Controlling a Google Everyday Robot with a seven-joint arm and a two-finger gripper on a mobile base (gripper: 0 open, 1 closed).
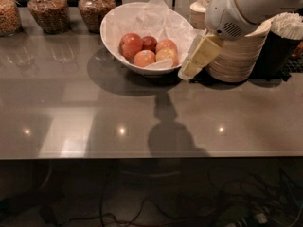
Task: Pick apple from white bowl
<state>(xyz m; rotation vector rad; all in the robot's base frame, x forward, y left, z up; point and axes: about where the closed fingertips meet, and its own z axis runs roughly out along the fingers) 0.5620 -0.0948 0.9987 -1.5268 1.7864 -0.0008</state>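
Observation:
The white bowl (118, 27), lined with crinkled white paper, stands at the back middle of the grey counter. It holds several apples. The largest, even red apple (131, 45) lies at the bowl's left. A smaller dark red apple (149, 42) lies behind, and two paler orange apples (145, 58) (165, 48) lie to its right. My gripper (191, 65), with cream-coloured fingers, hangs from the white arm just right of the bowl's rim, above the counter, apart from the apples.
Stacked beige disposable bowls (236, 56) stand right behind the gripper. A dark cup of white sticks (279, 46) is at the far right. Several glass jars of grains (45, 11) line the back left. The counter's front edge (151, 155) runs across below.

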